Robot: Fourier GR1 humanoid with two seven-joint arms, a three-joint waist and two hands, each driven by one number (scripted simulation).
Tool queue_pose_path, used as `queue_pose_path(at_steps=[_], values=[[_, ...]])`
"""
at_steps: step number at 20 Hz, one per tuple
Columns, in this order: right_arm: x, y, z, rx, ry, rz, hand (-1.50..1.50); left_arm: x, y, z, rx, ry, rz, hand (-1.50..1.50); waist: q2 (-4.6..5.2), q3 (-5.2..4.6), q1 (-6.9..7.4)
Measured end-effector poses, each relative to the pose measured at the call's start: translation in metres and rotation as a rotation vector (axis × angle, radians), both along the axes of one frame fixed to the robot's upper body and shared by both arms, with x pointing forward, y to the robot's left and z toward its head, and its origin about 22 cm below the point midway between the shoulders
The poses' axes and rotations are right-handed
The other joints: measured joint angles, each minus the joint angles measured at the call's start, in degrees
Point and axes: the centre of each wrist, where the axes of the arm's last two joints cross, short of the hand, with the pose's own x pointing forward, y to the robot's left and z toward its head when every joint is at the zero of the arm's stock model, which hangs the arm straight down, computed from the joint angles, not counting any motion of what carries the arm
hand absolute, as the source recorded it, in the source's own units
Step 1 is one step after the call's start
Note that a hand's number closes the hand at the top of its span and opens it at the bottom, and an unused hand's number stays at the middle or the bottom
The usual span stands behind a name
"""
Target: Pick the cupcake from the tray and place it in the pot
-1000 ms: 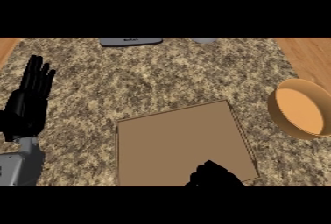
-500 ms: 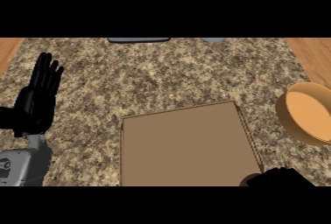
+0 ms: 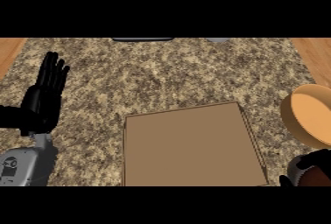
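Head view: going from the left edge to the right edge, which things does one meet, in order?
Left hand → tray → pot. The right hand, curled round the cupcake, overlaps the pot, so I omit it.

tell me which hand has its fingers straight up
The left hand, at the left edge: open, fingers straight up, holding nothing. The right hand, lower right below the pot, curls round what looks like the cupcake.

Even, diffuse light falls across the counter [image 3: 181, 70].
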Motion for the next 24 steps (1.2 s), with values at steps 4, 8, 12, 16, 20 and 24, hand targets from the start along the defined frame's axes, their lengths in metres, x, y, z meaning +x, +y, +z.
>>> queue_pose_path(at_steps=[4,8,12,16,20,24], values=[[0.014,-0.028,0.004,0.006,0.010,-0.044,1.50,-0.001,0.003,0.000,0.003,0.003,-0.002,0.00,-0.08,0.04,0.15],[0.027,-0.065,0.009,0.110,-0.018,-0.037,1.50,-0.002,0.005,-0.001,0.000,0.005,0.000,0.00,-0.14,0.09,0.08],[0.047,-0.121,0.016,0.187,-0.024,-0.005,1.50,-0.001,0.005,0.002,-0.003,0.002,-0.010,0.00,-0.08,0.04,0.53],[0.068,-0.182,0.020,0.217,-0.020,0.017,1.50,0.005,0.004,0.002,0.003,-0.006,-0.016,0.00,0.09,-0.01,1.04],[0.095,-0.221,0.010,0.228,-0.013,0.014,1.50,0.007,-0.005,0.003,-0.002,-0.005,-0.028,0.00,0.16,-0.03,1.57],[0.116,-0.244,-0.008,0.208,0.052,0.001,1.50,0.007,-0.003,0.003,0.001,-0.006,-0.036,0.00,0.21,-0.06,1.90]])
